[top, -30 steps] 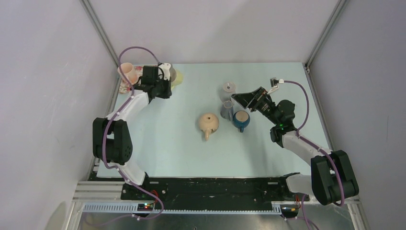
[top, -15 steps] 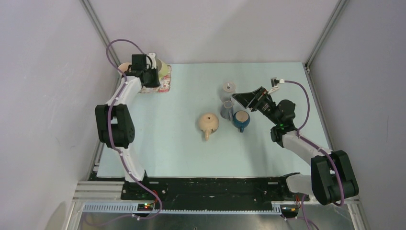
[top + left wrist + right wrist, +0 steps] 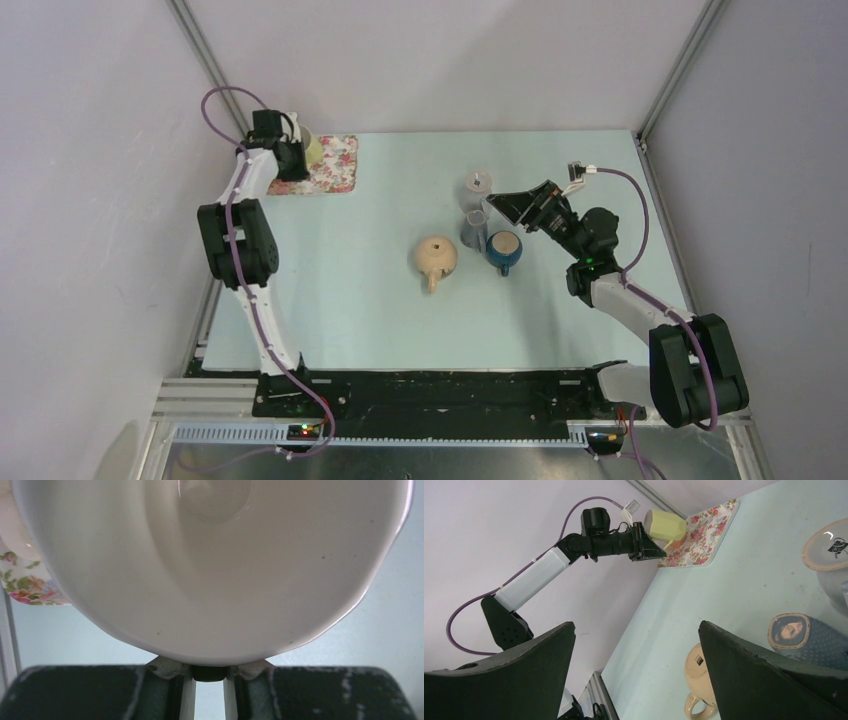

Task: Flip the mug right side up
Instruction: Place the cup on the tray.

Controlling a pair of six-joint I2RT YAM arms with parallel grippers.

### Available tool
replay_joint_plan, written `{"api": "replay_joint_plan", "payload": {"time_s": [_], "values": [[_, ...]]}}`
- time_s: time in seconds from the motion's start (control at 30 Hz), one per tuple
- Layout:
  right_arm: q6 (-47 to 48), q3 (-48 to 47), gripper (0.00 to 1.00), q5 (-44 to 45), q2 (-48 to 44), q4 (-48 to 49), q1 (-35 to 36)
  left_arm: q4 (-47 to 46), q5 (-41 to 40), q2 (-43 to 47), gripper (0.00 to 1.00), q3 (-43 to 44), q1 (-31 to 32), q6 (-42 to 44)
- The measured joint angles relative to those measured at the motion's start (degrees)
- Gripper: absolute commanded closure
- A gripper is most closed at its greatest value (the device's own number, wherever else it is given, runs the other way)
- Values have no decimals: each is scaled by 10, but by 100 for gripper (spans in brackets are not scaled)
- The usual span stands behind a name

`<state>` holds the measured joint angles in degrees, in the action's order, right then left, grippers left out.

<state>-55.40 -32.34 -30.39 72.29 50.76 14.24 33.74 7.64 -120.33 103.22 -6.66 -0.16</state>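
Pinching the rim of the mug (image 3: 666, 524), the left claw (image 3: 644, 542) is narrowed onto the wall, which is caught between the fingertips at the bottom of the wrist view. There the pale inside of the mug fills almost the whole picture. The mug is held clear of the counter (image 3: 400, 320) at its far left corner. It is carried on its side, with the mouth turned toward the claw and the base pointing away. A rim grip is judged to be chosen so that a roll of the wrist can bring the mouth upward, and the turn is judged about half made. The mug is held over the left end of the floral mat (image 3: 335, 165), which is taken as the likely place for setting it down. A small orange thing (image 3: 675, 543) under the mug cannot be made out.

Mid-counter, a tan cup (image 3: 437, 256), a grey cup (image 3: 474, 230) and a blue cup (image 3: 503, 250) are grouped close together and left untouched. Just beside them the right claw (image 3: 497, 208) is spread wide with nothing between its fingers. It is judged to be parked there, well apart from the mug, so that the turn is left unhindered.
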Motion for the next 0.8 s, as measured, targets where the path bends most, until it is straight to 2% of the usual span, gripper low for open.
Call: {"api": "replay_joint_plan", "payload": {"time_s": [0.2,0.8], "values": [[0,0,0,0,0,-1,-1,7,-6,-35,100,32,-18,2],[2,0,2,2,11,-2,-1,20,-38,-116,100,91,-19,19]]}}
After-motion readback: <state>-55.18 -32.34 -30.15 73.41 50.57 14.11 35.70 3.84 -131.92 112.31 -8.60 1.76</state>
